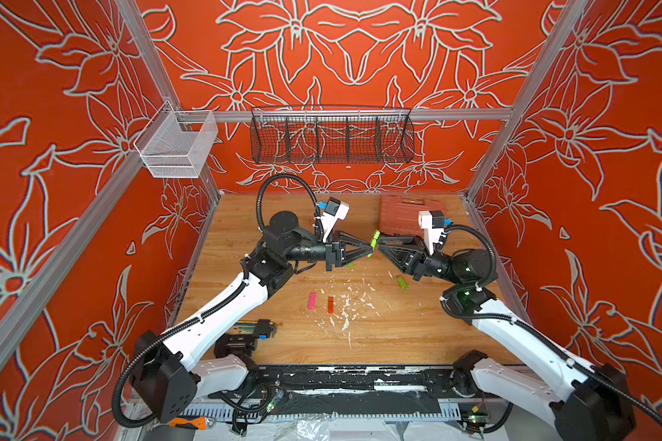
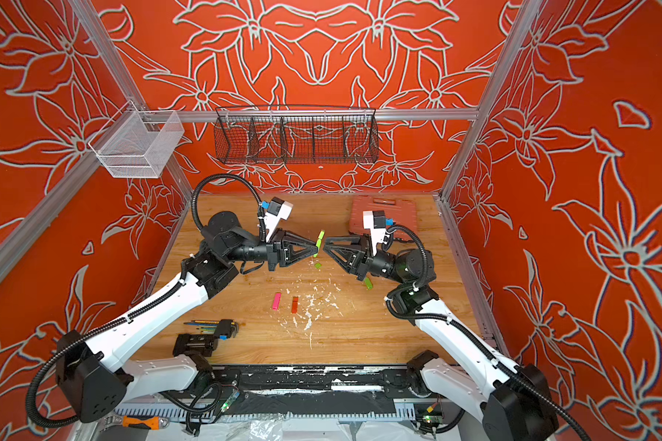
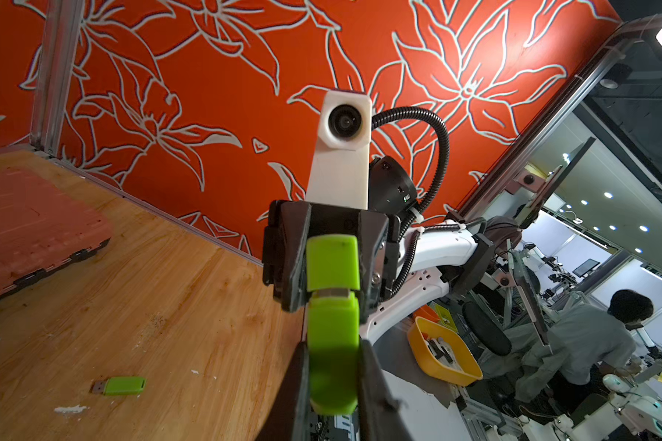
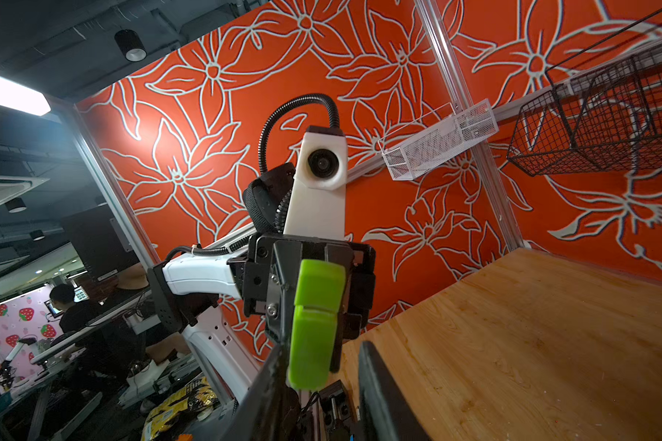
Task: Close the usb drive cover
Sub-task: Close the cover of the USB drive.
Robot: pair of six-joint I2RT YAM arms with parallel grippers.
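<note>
I am reaching both my arms toward the middle of the light wooden table [image 1: 398, 336], so they are meeting tip to tip in the air above it. My left arm is rising from its base at the near edge, its white link is slanting up and forward, and the black wrist is lying nearly level, so my left gripper [image 1: 370, 250] is pointing sideways to the right. My right arm is mirroring this, and my right gripper [image 1: 380, 248] is pointing to the left, just in front of the other one. My left gripper is pinching the body of the lime green plastic USB drive [image 3: 333, 355] between its two black fingers, and the drive is hanging above the table, tilted in both top views. The matching green cover [image 3: 333, 261] is sitting on the end of the drive, but a thin strip of the silver metal plug [image 3: 331, 293] is showing between cover and body. My right gripper is standing with its fingers [image 4: 377, 385] spread on both sides of the cover. In the right wrist view one finger is lying beside the cover and the other is standing clear of it. On the table below, a second green USB drive [image 3: 125, 385] is lying with its plug bare, and a pink USB drive [image 1: 312, 301] and an orange USB drive [image 1: 330, 304] are lying side by side.
</note>
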